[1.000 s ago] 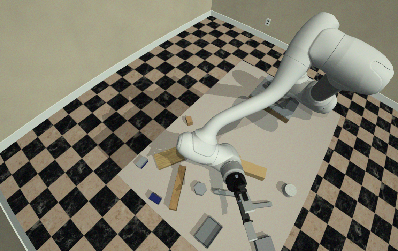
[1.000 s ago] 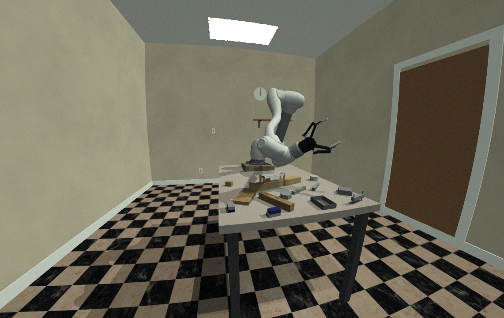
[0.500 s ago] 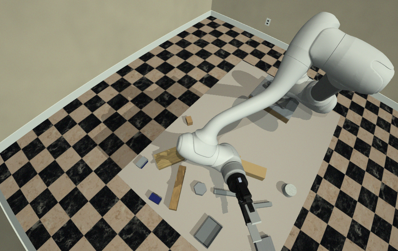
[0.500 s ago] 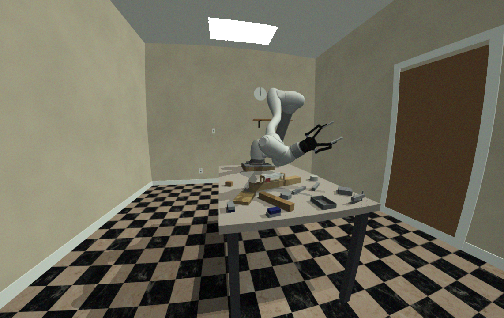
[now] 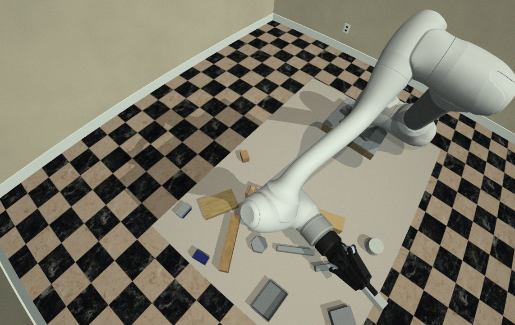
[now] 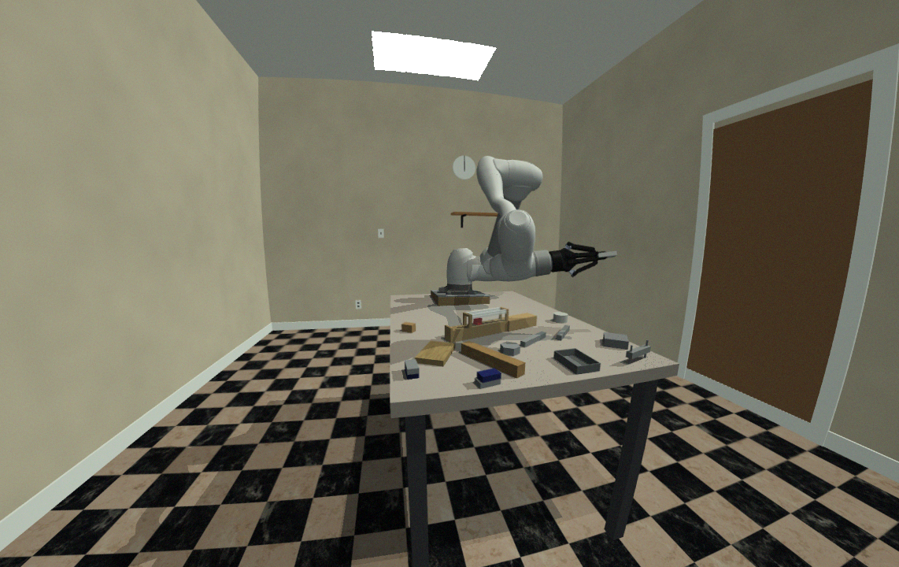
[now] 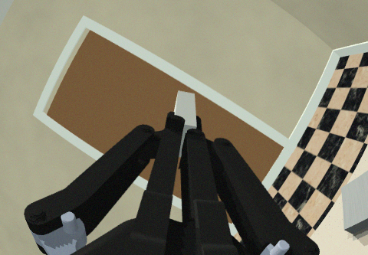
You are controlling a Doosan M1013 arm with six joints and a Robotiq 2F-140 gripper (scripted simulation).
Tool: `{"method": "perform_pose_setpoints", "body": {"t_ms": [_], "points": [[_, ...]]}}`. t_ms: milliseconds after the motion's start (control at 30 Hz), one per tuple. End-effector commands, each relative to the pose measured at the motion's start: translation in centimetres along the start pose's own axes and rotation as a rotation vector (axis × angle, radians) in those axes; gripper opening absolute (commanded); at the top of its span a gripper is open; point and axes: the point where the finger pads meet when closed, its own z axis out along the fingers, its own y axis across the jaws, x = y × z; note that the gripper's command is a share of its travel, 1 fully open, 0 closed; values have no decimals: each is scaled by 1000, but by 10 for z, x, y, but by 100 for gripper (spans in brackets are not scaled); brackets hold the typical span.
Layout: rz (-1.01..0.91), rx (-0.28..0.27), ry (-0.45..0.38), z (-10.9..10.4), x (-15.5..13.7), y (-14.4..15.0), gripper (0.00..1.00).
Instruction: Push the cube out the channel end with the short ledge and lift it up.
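The wooden channel [image 6: 490, 324] lies in the middle of the table, with a small red cube [image 6: 479, 320] inside it. In the overhead view the arm hides most of the channel; only its ends [image 5: 332, 220] show, and the cube is hidden. My gripper [image 5: 375, 298] [image 6: 606, 253] is shut with nothing between the fingers. It hangs well above the table's right side, pointing level toward the brown door. In the wrist view the closed fingertips [image 7: 185, 109] stand against the door.
On the table lie a long wooden plank [image 5: 229, 242], a wooden board [image 5: 218, 204], a grey bar [image 5: 295, 249], an L-shaped grey piece [image 5: 322, 266], a grey hexagon [image 5: 258, 243], a cylinder [image 5: 373, 245], a grey tray [image 5: 268, 299] and small blocks [image 5: 200, 256].
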Motion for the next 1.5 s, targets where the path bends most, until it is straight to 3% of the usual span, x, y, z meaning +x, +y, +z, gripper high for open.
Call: {"method": "perform_pose_setpoints", "body": {"t_ms": [0,33,67,100,200,267,300,367,400,433,467,500,533,567,600,633,667,700,733,767,800,833,867,933,1000,1033,1100,1133,1200,1300,1467], "points": [[-159,-115,-198,8,-50,19,0],[-162,-117,-201,8,-50,19,0],[-232,-154,-282,4,-70,30,0],[-241,-161,-294,4,-70,30,0],[-382,-224,-454,-12,-106,54,0],[-411,-240,-488,-12,-106,54,0],[-498,-274,-589,-25,-121,66,0],[-498,-274,-589,-25,-121,66,0],[-589,-305,-693,-41,-132,78,0],[-589,-305,-693,-41,-132,78,0],[-672,-330,-789,-58,-140,90,0],[-678,-332,-797,-58,-140,90,0],[-745,-348,-876,-77,-144,101,0],[-766,-355,-902,-77,-144,101,0],[-823,-365,-970,-97,-145,110,0],[-852,-374,-1006,-97,-145,110,0],[-901,-380,-1066,-117,-143,119,0],[-934,-388,-1108,-117,-143,119,0],[-979,-392,-1165,-137,-139,125,0],[-1012,-399,-1207,-137,-139,125,0],[-1057,-401,-1267,-155,-132,131,0],[-1085,-406,-1303,-155,-132,131,0],[-1134,-407,-1371,-173,-123,134,0],[-1134,-407,-1371,-173,-123,134,0],[-1265,-409,-1560,-204,-102,138,0],[-1267,-409,-1562,-204,-102,138,0],[-1356,-402,-1702,-228,-81,138,0],[-1356,-402,-1702,-228,-81,138,0],[-1419,-393,-1810,-245,-63,136,0],[-1473,-381,-1910,-259,-45,132,0],[-1492,-376,-1948,-264,-38,131,0]]}}
